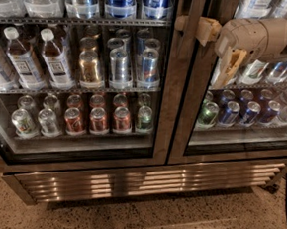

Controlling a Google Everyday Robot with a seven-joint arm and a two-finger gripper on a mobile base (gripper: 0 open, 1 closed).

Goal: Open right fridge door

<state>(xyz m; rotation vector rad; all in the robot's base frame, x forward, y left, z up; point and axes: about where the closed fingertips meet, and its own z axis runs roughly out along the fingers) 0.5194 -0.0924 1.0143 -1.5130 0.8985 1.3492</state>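
The right fridge door (pixel 183 120) is seen at the right of the camera view, shut, its steel frame meeting that of the left door (pixel 82 131) at the middle of the cabinet. The hand (pixel 216 40) is held in front of the upper part of the right door, close to its inner edge, with the pale arm (pixel 269 32) reaching in from the upper right. One pale part of the hand is laid across the door's upright frame, and another is angled down over the glass. The hand is open, and no grip on the door can be made out.

Behind the glass below the hand, a green can (pixel 208 114) and blue cans (pixel 230 113) are lined up on a shelf. Brown bottles (pixel 55 62) and red cans (pixel 98 120) are seen through the left door. A slatted steel grille (pixel 143 178) is set below both doors, above a speckled floor (pixel 174 223).
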